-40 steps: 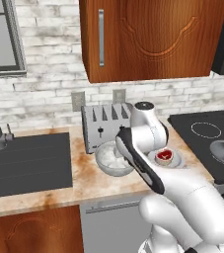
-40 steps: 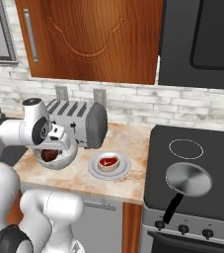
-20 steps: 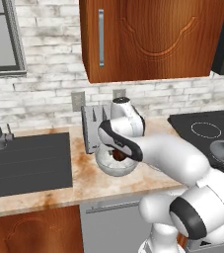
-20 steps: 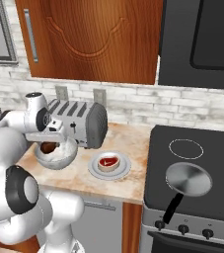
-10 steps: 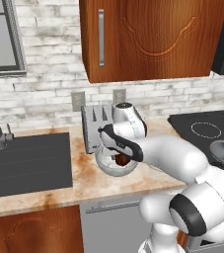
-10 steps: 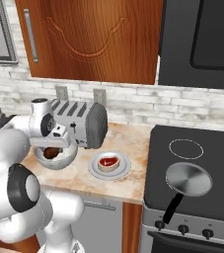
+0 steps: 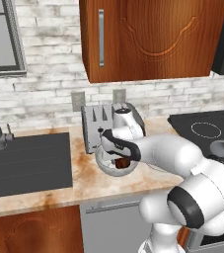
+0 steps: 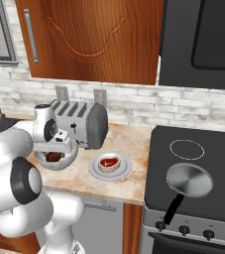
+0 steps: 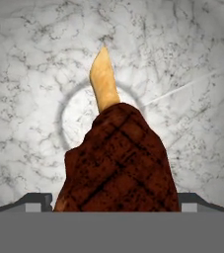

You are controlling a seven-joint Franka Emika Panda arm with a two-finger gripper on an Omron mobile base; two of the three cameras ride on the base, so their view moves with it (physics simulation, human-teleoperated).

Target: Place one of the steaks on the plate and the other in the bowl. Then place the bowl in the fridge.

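hovering over the bowl [image 7: 114,167] beside the toaster [image 8: 84,124] on the counter [image 7: 84,185], gripper [image 9: 113,200] spread wide, grasping nothing. lying inside the bowl between the two fingertips [image 9: 34,201], the brown steak [image 9: 118,163]. resting on the plate [image 8: 95,171], the red steak [image 8: 108,162].

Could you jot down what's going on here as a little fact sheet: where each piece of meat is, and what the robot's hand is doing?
Brown steak: in the bowl, seen between the fingers
Red steak: on the plate
Hand: over the bowl, fingers spread wide
Bowl's place: on the counter, in front of the toaster
Pan: on the stove
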